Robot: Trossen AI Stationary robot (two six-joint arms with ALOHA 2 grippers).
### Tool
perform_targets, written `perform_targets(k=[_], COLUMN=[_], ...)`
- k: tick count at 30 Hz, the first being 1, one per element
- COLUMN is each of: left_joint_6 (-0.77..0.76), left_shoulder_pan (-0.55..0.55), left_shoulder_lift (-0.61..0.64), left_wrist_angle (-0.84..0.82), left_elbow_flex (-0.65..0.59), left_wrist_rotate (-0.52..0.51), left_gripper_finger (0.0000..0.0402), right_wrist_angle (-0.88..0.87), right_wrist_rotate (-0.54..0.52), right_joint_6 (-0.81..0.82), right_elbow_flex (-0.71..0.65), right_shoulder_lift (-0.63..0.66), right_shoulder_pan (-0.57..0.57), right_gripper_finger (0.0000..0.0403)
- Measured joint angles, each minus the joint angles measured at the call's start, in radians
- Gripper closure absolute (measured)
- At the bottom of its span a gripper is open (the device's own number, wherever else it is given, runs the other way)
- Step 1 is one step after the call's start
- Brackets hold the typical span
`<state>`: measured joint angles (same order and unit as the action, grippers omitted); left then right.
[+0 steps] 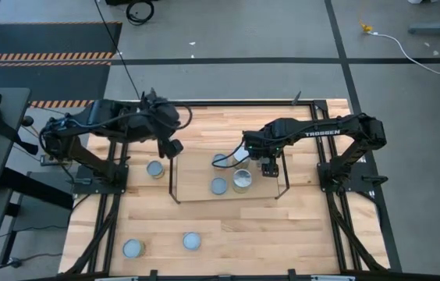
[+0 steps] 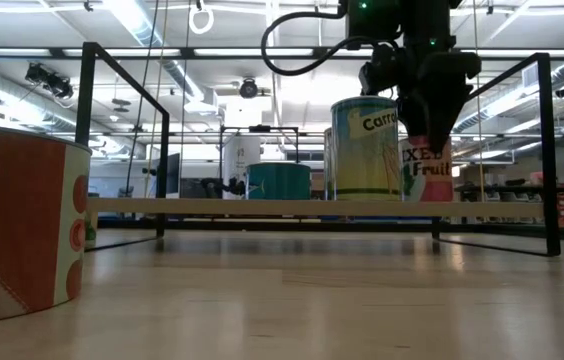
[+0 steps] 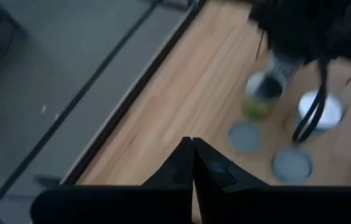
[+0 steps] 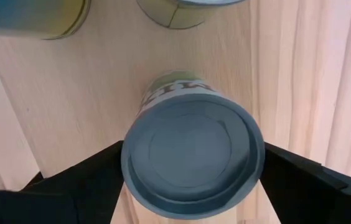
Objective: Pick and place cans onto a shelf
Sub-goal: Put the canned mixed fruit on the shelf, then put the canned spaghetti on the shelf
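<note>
Grey-topped round metal tin (image 4: 192, 160) sitting on low wood-base wire shelf (image 1: 196, 192); I'm releasing it, right gripper (image 4: 191, 171) fingers apart beside it. Left gripper (image 3: 193, 163) pinched together, moving. Next: lifting clear, fetching table tin (image 1: 192, 240).

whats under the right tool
A can stands upright on the shelf between the right tool's open fingers. Its lid covers most of the label and base.
</note>
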<state>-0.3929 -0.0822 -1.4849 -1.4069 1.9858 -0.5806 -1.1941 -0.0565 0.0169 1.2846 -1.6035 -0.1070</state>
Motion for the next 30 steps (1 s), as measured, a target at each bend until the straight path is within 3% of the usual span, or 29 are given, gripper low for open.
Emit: perform_targets(k=[6,14,19,23,30], left_joint_6=[-0.075,-0.15,-0.252,-0.326,-0.438], left_shoulder_pan=[-0.027,-0.083,-0.177,-0.288,-0.47], left_shoulder_lift=[0.007,0.008,0.008,-0.006,-0.025], left_wrist_angle=[-0.107,-0.089,-0.056,-0.029,0.097], left_elbow_flex=[0.0,0.0,0.0,0.0,-0.065], left_wrist_rotate=[-0.018,-0.043,-0.051,-0.112,-0.252], left_gripper_finger=[0.0395,0.0395,0.0395,0.0395,0.0395], right_wrist_angle=[-0.006,-0.047,-0.122,-0.166,-0.123], right_wrist_rotate=[-0.002,-0.063,-0.126,-0.135,-0.137], right_joint_6=[-0.002,-0.019,0.019,0.125,0.366], right_elbow_flex=[0.02,0.149,0.273,0.379,0.459], right_shoulder_lift=[0.0,0.0,0.0,0.0,0.001], right_shoulder_pan=[0.001,0.001,0.034,0.119,0.391], right_gripper_finger=[0.0051,0.0054,0.0054,0.0054,0.0054])
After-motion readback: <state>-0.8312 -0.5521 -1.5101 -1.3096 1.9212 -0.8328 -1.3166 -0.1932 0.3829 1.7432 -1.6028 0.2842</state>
